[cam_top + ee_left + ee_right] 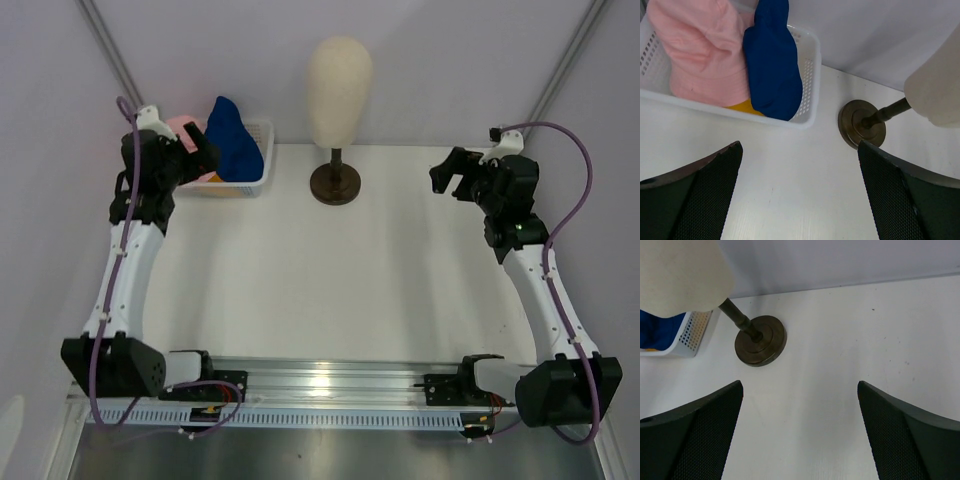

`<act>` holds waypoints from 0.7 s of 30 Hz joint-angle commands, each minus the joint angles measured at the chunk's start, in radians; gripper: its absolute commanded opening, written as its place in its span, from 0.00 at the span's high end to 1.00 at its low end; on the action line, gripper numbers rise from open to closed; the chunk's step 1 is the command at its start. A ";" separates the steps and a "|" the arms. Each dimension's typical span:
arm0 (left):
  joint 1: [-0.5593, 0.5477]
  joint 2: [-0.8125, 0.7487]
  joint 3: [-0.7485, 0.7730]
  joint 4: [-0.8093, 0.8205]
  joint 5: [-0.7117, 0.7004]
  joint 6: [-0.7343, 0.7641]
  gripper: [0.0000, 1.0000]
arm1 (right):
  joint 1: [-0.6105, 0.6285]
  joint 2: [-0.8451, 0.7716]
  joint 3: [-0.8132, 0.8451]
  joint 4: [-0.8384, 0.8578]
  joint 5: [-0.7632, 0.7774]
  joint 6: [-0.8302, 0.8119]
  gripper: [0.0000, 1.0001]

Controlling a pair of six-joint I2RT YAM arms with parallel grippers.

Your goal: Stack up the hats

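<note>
Pink hat (700, 50), dark blue hat (772, 65) in basket (810, 75), left jaws and right jaws wide apart, empty

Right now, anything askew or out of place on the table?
Nothing spilled or damaged. In the basket, the dark blue hat stands on edge above the rim beside the bunched pink hat, with a sliver of yellow hat beneath. No fourth colour shows. The mannequin head stands upright.
</note>
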 commanded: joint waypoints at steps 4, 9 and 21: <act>-0.094 0.221 0.221 -0.003 -0.056 0.003 0.01 | 0.009 0.007 -0.064 0.167 -0.091 0.036 0.01; -0.194 0.328 0.247 0.100 -0.026 0.041 0.03 | 0.050 0.104 -0.228 0.479 -0.161 0.079 0.00; -0.222 0.606 0.192 0.445 0.126 -0.440 0.00 | 0.099 0.688 0.017 0.855 -0.212 0.556 0.01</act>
